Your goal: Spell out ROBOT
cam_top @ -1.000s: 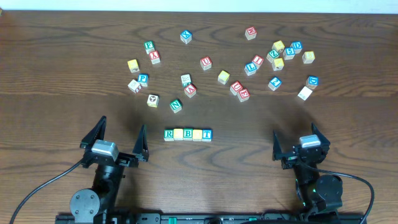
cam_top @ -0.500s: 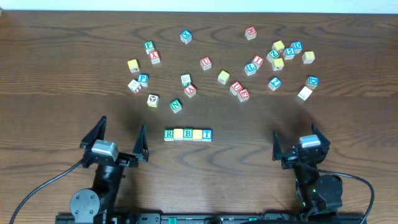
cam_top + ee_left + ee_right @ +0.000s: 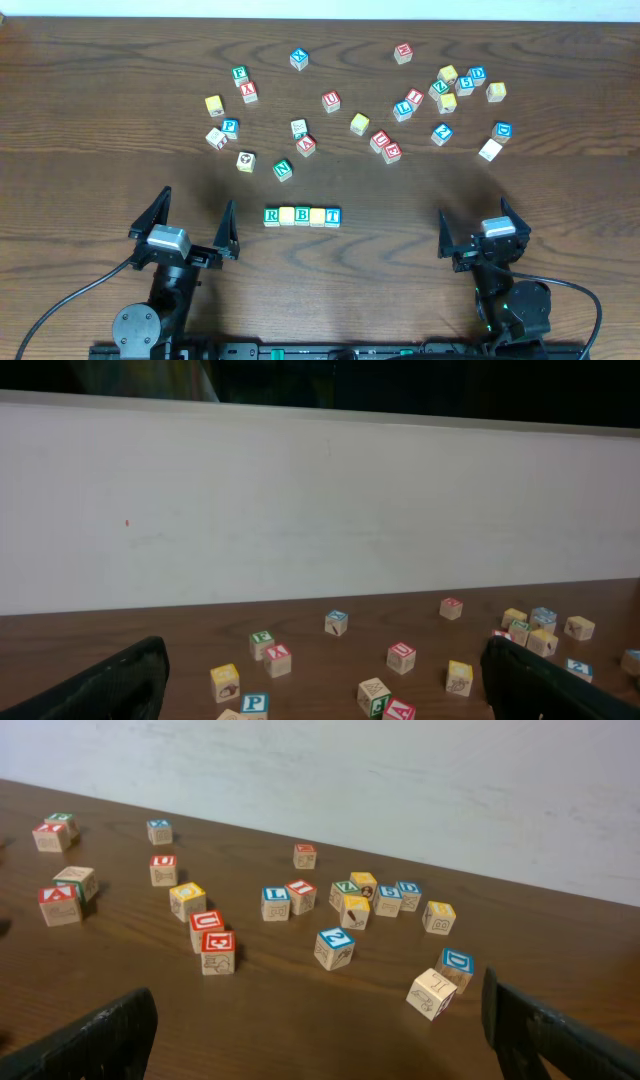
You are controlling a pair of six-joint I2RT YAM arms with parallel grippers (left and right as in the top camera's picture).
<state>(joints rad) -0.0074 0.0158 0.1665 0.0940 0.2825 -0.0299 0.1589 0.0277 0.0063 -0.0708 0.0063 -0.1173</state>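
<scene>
Blocks first: the word is laid out near the middle of the table (image 3: 90, 110), at roughly 6 o'clock from the scattered pile. Read left to right, it's R cube (image 3: 272, 216), first yellow cube (image 3: 287, 215), B cube (image 3: 302, 215), second yellow cube (image 3: 318, 216), T cube (image 3: 333, 215). All five are set side by side, touching or as good as touching. Judged from that line-up, the spelling looks done, with the yellow ones taken as O's (no letter can be made out on them from overhead).

Handling-wise, these are little wooden cubes, so light, stiff and not fragile is what's expected. The painted faces could be a bit slick, but flat parallel sides are easily pinched. Since neighbours are butted up on the 3 and 9 o'clock sides, a cube in the row is best taken from above by its 12 and 6 o'clock faces, low enough that it isn't tipped. Being so light, they'd be knocked out of line by any stray brush.

At 9 o'clock of the row the left gripper (image 3: 197, 208) is parked, and at 3 o'clock the right gripper (image 3: 473, 215), farther off. Both are spread wide with nothing between the fingers, which is backed up by the wrist views. The green N cube (image 3: 283, 170) is seen loose at about 11 o'clock of the row and isn't needed.
</scene>
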